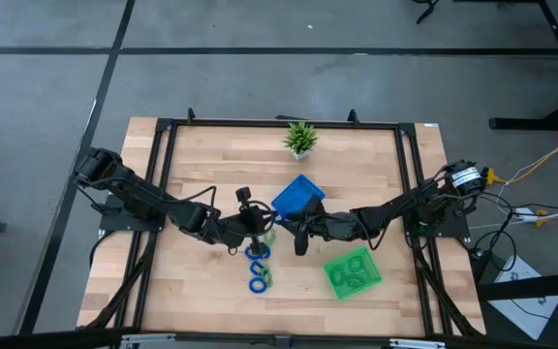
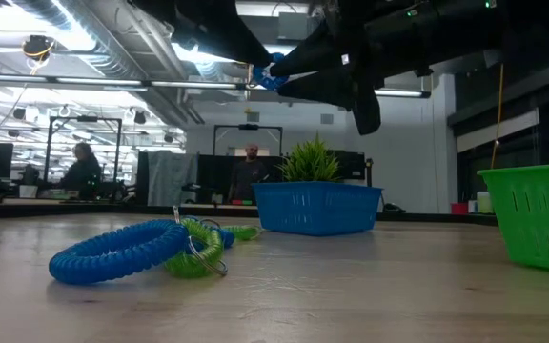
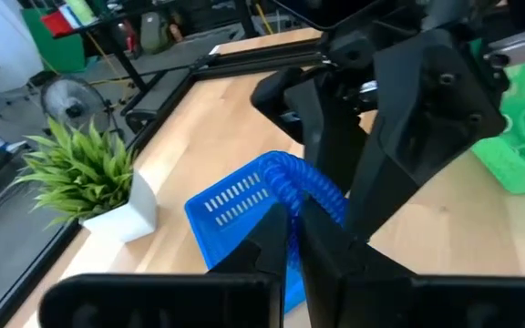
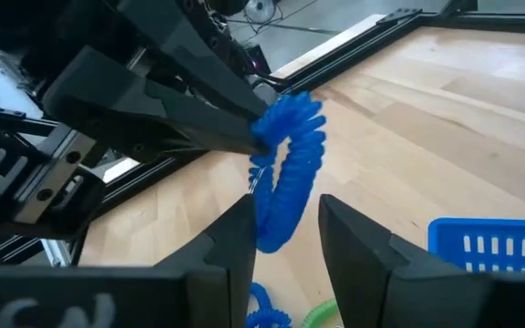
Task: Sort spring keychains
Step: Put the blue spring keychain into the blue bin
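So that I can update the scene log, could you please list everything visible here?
table: one, light wood, under both arms
potted plant: one, green, table's far edge
blue tray: one, blue, mid-table
green tray: one, green, on the right arm's side, green coils inside
loose keychains: at least two blue and two green, on the wood beside the trays
held keychain: one, blue, in the air
people: two, in the room behind
left pincer: shut on the held keychain
right pincer: at the same loop's other side
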Robot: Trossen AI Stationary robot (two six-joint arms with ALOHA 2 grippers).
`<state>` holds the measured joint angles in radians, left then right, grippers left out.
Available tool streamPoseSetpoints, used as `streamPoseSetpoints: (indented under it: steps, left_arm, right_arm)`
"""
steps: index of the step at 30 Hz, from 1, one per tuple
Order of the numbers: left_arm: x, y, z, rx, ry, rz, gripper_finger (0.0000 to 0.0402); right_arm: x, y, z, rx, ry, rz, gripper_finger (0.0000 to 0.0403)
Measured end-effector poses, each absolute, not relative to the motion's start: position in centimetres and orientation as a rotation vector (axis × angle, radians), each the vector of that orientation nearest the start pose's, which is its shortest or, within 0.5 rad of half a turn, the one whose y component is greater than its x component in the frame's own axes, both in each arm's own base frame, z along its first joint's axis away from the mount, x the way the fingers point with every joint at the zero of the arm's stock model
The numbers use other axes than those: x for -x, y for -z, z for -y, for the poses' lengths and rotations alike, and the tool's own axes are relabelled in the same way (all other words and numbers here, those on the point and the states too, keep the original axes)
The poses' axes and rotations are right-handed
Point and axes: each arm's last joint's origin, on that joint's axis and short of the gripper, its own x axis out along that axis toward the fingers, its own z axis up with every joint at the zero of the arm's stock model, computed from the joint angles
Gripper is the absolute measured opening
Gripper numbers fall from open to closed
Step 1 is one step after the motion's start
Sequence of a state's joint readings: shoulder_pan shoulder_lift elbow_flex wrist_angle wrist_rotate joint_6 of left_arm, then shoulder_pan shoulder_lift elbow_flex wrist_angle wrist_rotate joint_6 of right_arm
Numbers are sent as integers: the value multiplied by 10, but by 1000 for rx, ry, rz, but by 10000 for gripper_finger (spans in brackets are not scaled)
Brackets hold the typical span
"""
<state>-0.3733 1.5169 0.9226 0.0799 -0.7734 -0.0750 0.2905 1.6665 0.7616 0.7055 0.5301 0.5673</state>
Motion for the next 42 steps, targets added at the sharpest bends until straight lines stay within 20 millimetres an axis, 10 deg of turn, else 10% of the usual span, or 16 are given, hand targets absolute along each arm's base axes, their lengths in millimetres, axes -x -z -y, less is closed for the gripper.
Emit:
streamPoseSetpoints:
  steps: [15,42]
  left_arm:
    - [-305,-235,98,-210,-393,-429,35]
    - [-294,-217,98,81,-311,-619,115]
  right_arm:
    - [-325,-191,-84,-440,231,-146,24]
    - [-324,-183,-76,-370,271,-231,27]
